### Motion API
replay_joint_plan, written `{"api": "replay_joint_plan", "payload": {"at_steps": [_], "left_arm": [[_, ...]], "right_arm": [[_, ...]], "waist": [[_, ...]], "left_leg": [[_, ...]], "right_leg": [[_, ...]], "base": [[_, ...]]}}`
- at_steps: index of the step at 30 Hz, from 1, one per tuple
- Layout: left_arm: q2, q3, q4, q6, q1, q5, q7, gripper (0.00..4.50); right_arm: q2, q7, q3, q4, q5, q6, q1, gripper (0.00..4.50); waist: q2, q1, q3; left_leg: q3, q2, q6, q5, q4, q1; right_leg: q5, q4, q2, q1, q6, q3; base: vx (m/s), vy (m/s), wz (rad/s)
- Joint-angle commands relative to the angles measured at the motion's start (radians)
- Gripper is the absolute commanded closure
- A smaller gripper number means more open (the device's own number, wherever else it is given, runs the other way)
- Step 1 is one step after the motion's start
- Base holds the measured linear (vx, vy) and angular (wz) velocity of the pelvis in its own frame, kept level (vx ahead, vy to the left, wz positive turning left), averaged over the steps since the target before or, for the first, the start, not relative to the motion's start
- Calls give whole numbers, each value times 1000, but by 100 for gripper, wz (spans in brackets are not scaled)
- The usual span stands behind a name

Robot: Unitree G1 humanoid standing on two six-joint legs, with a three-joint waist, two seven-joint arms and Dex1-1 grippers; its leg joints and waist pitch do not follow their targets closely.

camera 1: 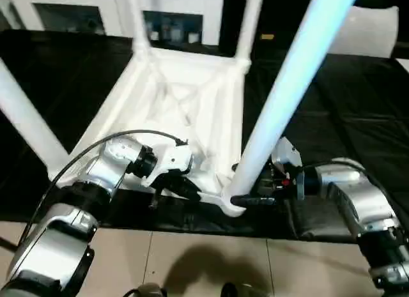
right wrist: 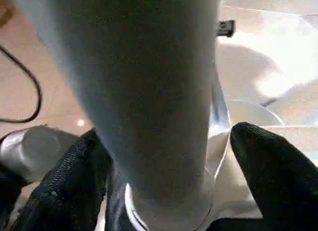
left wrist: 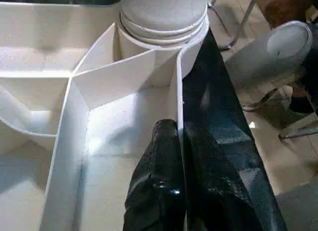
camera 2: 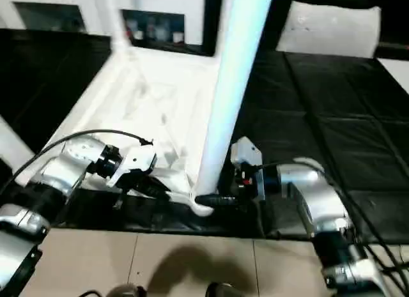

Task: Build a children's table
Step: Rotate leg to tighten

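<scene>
While the white tabletop (camera 1: 185,112) lies upside down on the black mat (camera 1: 339,118), its ribbed underside faces up and legs stand out of its corner sockets. Nearest the robot, at about five o'clock on the tabletop, one long white leg (camera 1: 287,86) rises from the near corner socket and leans up toward one o'clock. The right gripper (camera 1: 250,200) sits at the foot of that leg, its two black fingers (right wrist: 64,191) spread on either side of the tube just above the socket; whether they press on it I cannot tell. The left gripper (camera 1: 185,190) is at about seven o'clock, its fingers clenched together on the tabletop's near edge wall (left wrist: 180,112), one finger (left wrist: 159,181) lying inside the ribbed compartment beside the socket (left wrist: 164,22). Another leg (camera 1: 25,118) juts out at nine o'clock, and two more stand at the far corners near twelve. Behind the mat is a white cabinet with glass doors (camera 1: 172,22), and a pale sheet (camera 2: 332,29) lies at two o'clock.
</scene>
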Motion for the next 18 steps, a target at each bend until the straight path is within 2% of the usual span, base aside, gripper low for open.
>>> {"api": "replay_joint_plan", "payload": {"at_steps": [1, 6, 8, 10, 13, 16, 18], "left_arm": [[-9, -49, -6, -20, -10, 15, -55, 450], [-9, -50, -6, -20, -10, 15, -55, 450], [-11, -68, -3, -25, -19, 8, -55, 450], [-11, -79, 3, -32, -26, 5, -55, 450], [-10, -88, 26, -50, -36, 4, -55, 450], [-12, -90, 45, -62, -42, 6, -55, 450], [-12, -90, 47, -63, -43, 7, -55, 450]], "right_arm": [[-11, 18, 6, 10, 4, -10, -3, 75], [-11, 19, 7, 11, 3, -11, -4, 75], [-8, 49, 26, 31, -3, -19, -22, 106], [-6, 69, 35, 41, -3, -18, -34, 115], [-5, 88, 42, 55, 1, -18, -45, 150], [-4, 98, 48, 63, 3, -16, -49, 162], [-4, 99, 49, 64, 3, -15, -49, 197]], "waist": [[-1, -3, -76], [-3, -1, -73], [-6, -1, -68], [-4, -2, -65], [-5, -1, -68], [-6, 1, -69], [-5, 2, -66]], "left_leg": [[0, 44, 120, -35, -52, 2], [-1, 41, 93, -73, -53, 0], [0, 40, 86, -89, -54, 0], [0, 38, 87, -99, -55, 0], [-1, 40, 92, -77, -54, 0], [-1, 40, 96, -66, -53, -1], [0, 38, 97, -78, -53, -2]], "right_leg": [[-107, -42, -84, 71, -243, 53], [-198, -51, -85, 71, -212, 53], [-237, -56, -84, 68, -197, 53], [-265, -59, -82, 66, -189, 52], [-227, -54, -81, 66, -191, 53], [-199, -51, -81, 67, -198, 53], [-215, -55, -82, 67, -197, 52]], "base": [[0, 0, 0], [0, 0, 0], [0, 0, 0], [0, 0, 0], [0, 0, 0], [0, 0, 0], [0, 0, 0]]}}
